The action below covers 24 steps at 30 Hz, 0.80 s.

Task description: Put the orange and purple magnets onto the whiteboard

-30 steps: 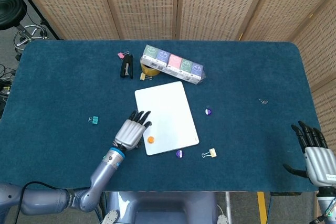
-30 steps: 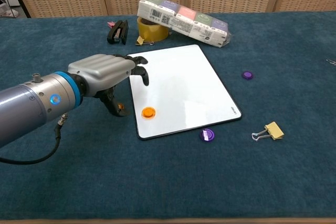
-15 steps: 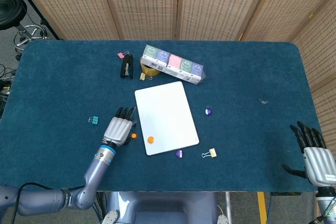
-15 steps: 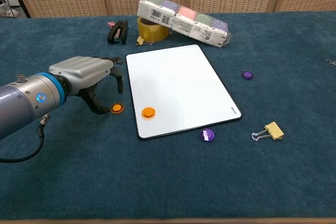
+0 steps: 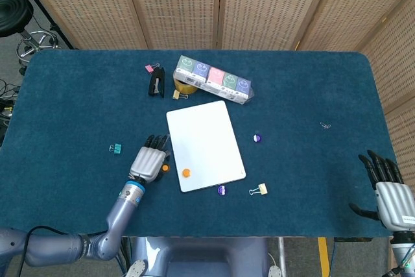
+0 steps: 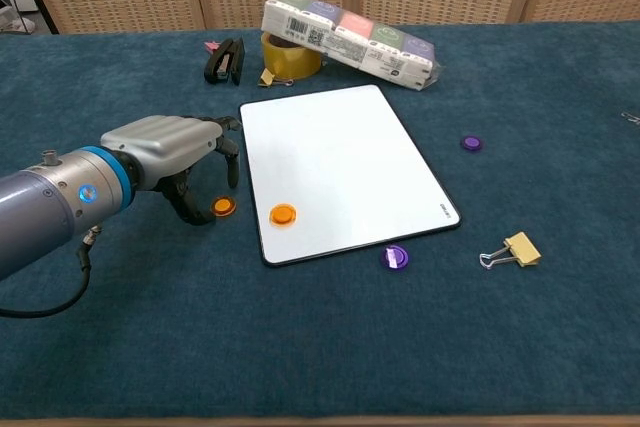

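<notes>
The whiteboard (image 5: 204,142) (image 6: 340,162) lies flat mid-table. One orange magnet (image 5: 186,173) (image 6: 283,214) sits on its near left corner. A second orange magnet (image 5: 165,168) (image 6: 224,206) lies on the cloth just left of the board. My left hand (image 5: 148,161) (image 6: 170,147) is just left of that magnet with fingers curled down around it, holding nothing. One purple magnet (image 5: 222,190) (image 6: 395,257) lies on the cloth below the board, another (image 5: 257,138) (image 6: 471,143) to its right. My right hand (image 5: 388,189) rests open at the table's near right edge.
A pack of tissues (image 5: 213,78) (image 6: 349,39), a tape roll (image 6: 290,55) and a black stapler (image 5: 156,83) (image 6: 224,59) lie behind the board. A yellow binder clip (image 5: 260,190) (image 6: 514,249), a teal clip (image 5: 116,148) and a pink clip (image 5: 150,67) are scattered on the blue cloth.
My left hand drew back left off the whiteboard, uncovering the second orange magnet on the cloth, then shifted slightly back toward it. The right hand stayed put.
</notes>
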Tool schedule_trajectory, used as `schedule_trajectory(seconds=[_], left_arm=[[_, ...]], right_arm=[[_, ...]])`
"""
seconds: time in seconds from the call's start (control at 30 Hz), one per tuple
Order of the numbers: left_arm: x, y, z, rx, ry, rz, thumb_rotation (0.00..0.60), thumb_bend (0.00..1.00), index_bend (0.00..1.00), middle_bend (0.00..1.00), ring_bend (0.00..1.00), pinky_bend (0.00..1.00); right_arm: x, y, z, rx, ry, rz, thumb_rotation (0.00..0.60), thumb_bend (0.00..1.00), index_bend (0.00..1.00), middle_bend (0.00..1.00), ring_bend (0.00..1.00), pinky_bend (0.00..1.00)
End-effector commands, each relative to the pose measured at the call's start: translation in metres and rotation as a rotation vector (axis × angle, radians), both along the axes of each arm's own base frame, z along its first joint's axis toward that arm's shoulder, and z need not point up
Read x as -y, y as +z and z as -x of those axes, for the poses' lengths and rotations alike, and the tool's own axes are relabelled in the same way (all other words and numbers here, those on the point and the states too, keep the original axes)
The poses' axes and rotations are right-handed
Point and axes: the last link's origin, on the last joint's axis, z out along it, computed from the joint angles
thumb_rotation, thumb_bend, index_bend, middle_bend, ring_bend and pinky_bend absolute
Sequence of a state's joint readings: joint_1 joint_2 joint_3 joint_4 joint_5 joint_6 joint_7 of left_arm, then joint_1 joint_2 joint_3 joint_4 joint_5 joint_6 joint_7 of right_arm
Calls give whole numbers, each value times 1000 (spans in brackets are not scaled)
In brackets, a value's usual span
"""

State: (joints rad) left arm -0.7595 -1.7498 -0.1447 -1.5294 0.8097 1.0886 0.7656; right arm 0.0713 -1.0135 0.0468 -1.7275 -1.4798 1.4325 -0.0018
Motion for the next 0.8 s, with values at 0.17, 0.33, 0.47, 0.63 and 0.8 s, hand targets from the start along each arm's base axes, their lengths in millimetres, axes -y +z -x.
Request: schedule_trajectory(seconds=[0.17,0.33,0.47,0.63,0.8], left_arm=[[1,-4,-1,-14,-1,2,600,270,442,0,0,0],[1,-4,-1,-14,-1,-2,600,270,442,0,0,0],[1,-5,-2,-19,-2,-2,600,270,443,0,0,0],[0,-9,-2,-22,5,6,600,275,453,0,0,0],[0,-12,-5,-25,8,9,600,285,461,0,0,0]], right_arm=[[0,0,0,2,-1,-2,600,0,0,0,0,0],[0,1,0,3,-2,-1,600,0,0,0,0,0],[0,1,0,4,0,-1,600,0,0,0,0,0],[0,0,0,4,-2,-3,600,0,0,0,0,0],[0,1,1,4,-4,-3,600,0,0,0,0,0]])
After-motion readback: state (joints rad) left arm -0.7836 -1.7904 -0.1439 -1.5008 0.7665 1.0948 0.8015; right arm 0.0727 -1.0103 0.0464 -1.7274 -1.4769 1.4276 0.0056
